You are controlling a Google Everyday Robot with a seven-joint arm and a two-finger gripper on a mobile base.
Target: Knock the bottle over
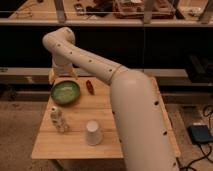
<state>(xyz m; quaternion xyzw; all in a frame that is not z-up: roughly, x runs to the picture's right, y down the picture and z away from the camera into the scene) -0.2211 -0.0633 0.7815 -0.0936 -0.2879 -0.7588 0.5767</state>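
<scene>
The bottle [58,120] is small, slim and white with greyish patches. It stands upright near the left edge of the wooden table [75,142]. My gripper [62,76] hangs at the table's far left, just behind the green bowl [66,92], well behind the bottle and apart from it. My white arm [130,100] sweeps from the lower right up to an elbow at the upper left and back down to the gripper.
A plain white tapered cup [93,132] stands upside down just right of the bottle. A small red object [90,86] lies right of the bowl. My arm hides the table's right side. A dark counter [165,45] runs behind the table.
</scene>
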